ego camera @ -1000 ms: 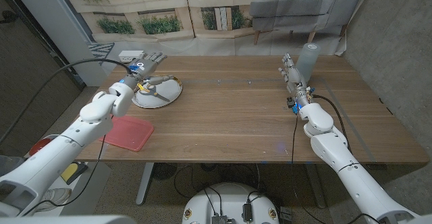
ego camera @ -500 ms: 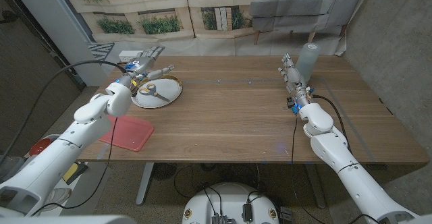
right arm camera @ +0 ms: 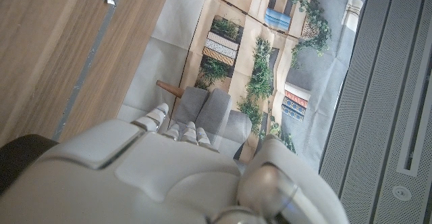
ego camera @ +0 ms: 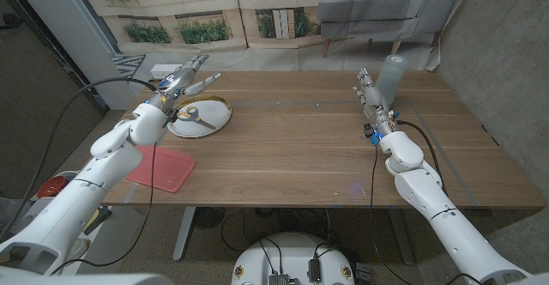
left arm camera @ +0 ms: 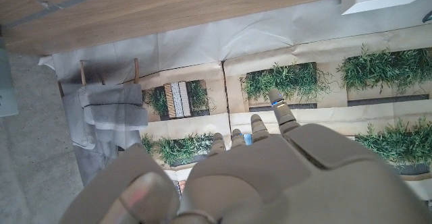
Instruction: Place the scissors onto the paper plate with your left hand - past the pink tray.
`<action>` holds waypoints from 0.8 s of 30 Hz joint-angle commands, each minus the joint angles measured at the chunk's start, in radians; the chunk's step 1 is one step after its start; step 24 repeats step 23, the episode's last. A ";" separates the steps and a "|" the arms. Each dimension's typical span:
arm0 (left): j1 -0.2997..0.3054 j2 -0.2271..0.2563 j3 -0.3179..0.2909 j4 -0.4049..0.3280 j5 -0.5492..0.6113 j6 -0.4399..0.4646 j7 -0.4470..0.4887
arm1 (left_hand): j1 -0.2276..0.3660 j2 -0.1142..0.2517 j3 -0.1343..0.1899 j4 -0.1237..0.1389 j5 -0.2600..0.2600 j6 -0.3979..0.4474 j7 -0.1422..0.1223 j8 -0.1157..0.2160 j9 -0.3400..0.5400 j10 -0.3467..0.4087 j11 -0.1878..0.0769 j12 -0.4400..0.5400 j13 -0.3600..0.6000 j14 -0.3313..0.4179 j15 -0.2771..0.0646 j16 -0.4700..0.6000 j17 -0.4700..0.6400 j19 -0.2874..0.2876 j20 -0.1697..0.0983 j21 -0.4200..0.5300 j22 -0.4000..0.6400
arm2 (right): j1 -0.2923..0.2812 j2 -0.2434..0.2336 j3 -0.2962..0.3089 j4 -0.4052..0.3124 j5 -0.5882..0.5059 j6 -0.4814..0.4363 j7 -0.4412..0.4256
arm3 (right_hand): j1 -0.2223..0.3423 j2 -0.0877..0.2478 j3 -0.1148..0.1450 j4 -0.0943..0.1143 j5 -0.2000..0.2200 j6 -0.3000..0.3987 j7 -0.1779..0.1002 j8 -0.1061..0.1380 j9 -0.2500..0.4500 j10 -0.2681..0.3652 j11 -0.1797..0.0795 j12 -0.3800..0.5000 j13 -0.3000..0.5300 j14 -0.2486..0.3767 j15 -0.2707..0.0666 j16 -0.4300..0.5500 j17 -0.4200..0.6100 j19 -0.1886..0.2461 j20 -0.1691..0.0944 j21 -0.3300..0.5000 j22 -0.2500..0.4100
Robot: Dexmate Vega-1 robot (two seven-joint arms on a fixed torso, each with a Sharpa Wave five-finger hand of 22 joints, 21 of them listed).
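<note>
The scissors (ego camera: pixel 196 113), with yellowish handles, lie on the paper plate (ego camera: pixel 214 122) at the table's far left, just beyond the pink tray (ego camera: pixel 161 168). My left hand (ego camera: pixel 185 79) hovers over the plate's far left rim, fingers stretched out and apart, holding nothing and clear of the scissors. In the left wrist view the back of my left hand (left arm camera: pixel 270 177) points past the table edge toward the backdrop. My right hand (ego camera: pixel 369 92) is held level above the far right of the table, fingers straight and holding nothing; its back (right arm camera: pixel 182 170) shows in the right wrist view.
A grey cup (ego camera: pixel 392 76) stands just behind my right hand. A white power strip (ego camera: pixel 163 69) lies at the table's far left corner, behind my left hand. The wooden table (ego camera: pixel 292 143) stretches bare between the plate and my right arm.
My left hand has lifted off the plate, fingers still open. The scissors stay lying on the plate. The right arm has not moved.
</note>
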 commanded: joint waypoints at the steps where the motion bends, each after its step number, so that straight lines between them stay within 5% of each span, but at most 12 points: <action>1: 0.017 -0.049 -0.056 -0.028 -0.122 -0.019 -0.090 | -0.023 0.005 -0.012 0.002 0.006 -0.014 0.000 0.000 0.002 -0.032 0.000 0.004 0.001 -0.058 0.003 0.001 0.004 -0.276 0.009 -0.007 0.004 | 0.005 0.001 -0.006 0.006 0.003 0.003 0.010 | 0.002 0.002 0.001 -0.002 0.000 0.000 0.004 0.004 0.004 0.001 0.003 0.000 0.004 0.000 0.005 0.000 0.002 -0.003 -0.025 0.004 0.002; 24: 0.011 -0.124 -0.074 -0.014 -0.290 -0.054 -0.229 | -0.093 -0.044 -0.063 -0.015 0.013 -0.034 0.032 -0.001 0.001 -0.059 0.043 0.005 0.001 -0.075 0.021 0.000 0.002 -0.300 0.011 -0.044 0.004 | -0.043 0.002 0.007 0.001 0.009 0.002 -0.004 | 0.001 0.002 0.000 -0.002 0.001 -0.002 0.004 0.004 0.004 0.001 0.002 0.000 0.004 0.000 0.006 0.000 0.002 -0.005 -0.025 0.003 0.002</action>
